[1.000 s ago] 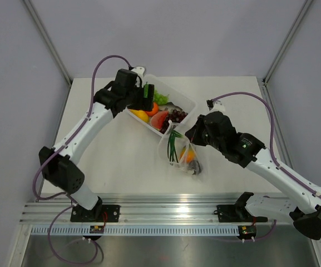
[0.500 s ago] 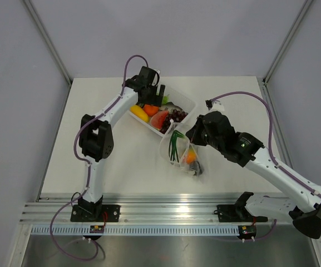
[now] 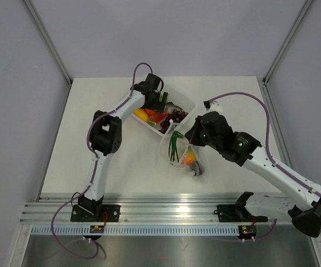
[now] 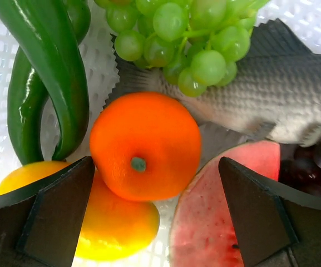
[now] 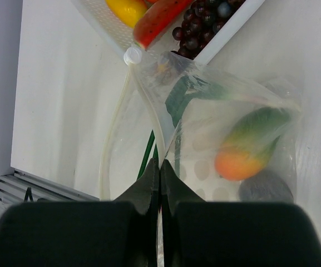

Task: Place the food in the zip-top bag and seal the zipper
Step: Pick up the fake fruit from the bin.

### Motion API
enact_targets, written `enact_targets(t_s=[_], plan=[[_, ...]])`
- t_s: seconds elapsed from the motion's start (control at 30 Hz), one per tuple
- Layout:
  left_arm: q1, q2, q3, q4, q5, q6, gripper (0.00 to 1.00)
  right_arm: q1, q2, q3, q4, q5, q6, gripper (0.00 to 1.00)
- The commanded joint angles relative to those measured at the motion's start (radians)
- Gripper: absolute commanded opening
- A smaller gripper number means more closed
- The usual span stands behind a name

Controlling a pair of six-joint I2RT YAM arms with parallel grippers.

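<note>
Our left gripper (image 4: 149, 214) gapes over the orange (image 4: 144, 146) — the crowding watermelon slice (image 4: 227, 206) may jam it. Our right gripper (image 5: 160, 167) clamps the zip-top bag (image 5: 227, 122).

We see two slim arms, the left arm (image 3: 96, 168) and the right arm (image 3: 277, 173), built of white tubular links set between chunky black joint housings. A purple cable (image 3: 241, 94) loops along each. A small green light (image 3: 240, 143) glows on the right one. Our wrist views show matte black, wedge-shaped fingers (image 4: 54, 214).
</note>
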Motion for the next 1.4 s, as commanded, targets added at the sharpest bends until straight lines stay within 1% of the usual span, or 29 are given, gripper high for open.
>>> enact_targets(t_s=[0.0,0.27,0.37,0.4,0.47,0.5,0.57,0.6,0.63,0.67,0.73,0.9,1.0,1.07,1.17,1.23,1.3,1.37], plan=[[0.005,0.013,0.046,0.052,-0.030,0.011,0.96,0.009,0.004,-0.002,0.031,-0.002,0.006,0.00],[0.006,0.034,0.041,0.052,-0.032,0.013,0.95,0.009,0.016,0.000,0.034,0.002,-0.002,0.00],[0.006,0.016,0.034,0.048,-0.026,0.016,0.84,0.009,0.021,0.008,0.031,0.007,0.000,0.00],[0.006,0.007,0.020,0.051,-0.023,0.019,0.78,0.009,0.021,0.009,0.031,0.007,-0.002,0.00],[0.006,-0.018,0.002,0.059,-0.023,0.017,0.75,0.011,0.023,0.008,0.031,0.007,-0.002,0.00],[0.006,-0.053,-0.024,0.060,-0.023,0.017,0.75,0.009,0.023,0.009,0.031,0.008,-0.002,0.00],[0.005,-0.099,-0.066,0.081,-0.018,0.014,0.69,0.009,0.024,0.011,0.029,0.010,0.001,0.00],[0.003,-0.151,-0.092,0.095,-0.017,0.010,0.66,0.009,0.026,0.009,0.031,0.010,0.001,0.00],[0.003,-0.182,-0.147,0.126,-0.018,0.010,0.60,0.009,0.027,0.009,0.029,0.014,0.001,0.00],[0.002,-0.207,-0.173,0.140,-0.020,0.008,0.56,0.009,0.029,0.012,0.031,0.014,0.001,0.00],[0.002,-0.271,-0.215,0.157,-0.021,0.007,0.52,0.011,0.032,0.015,0.032,0.016,0.001,0.00],[-0.001,-0.352,-0.258,0.146,-0.018,0.011,0.50,0.009,0.027,0.020,0.026,0.021,0.000,0.00],[-0.008,-0.411,-0.278,0.143,0.006,0.013,0.49,0.009,0.027,0.023,0.022,0.030,-0.002,0.00],[-0.014,-0.460,-0.287,0.131,0.036,0.016,0.46,0.009,0.032,0.028,0.017,0.039,-0.002,0.00],[-0.026,-0.519,-0.320,0.108,0.088,0.001,0.45,0.009,0.044,0.037,0.015,0.047,-0.009,0.00],[-0.043,-0.601,-0.385,0.117,0.138,-0.013,0.43,0.009,0.050,0.040,0.019,0.051,-0.014,0.00],[-0.054,-0.689,-0.457,0.126,0.148,-0.028,0.43,0.009,0.055,0.041,0.019,0.054,-0.016,0.00],[-0.069,-0.748,-0.489,0.109,0.164,-0.044,0.43,0.009,0.061,0.046,0.023,0.053,-0.016,0.00]])
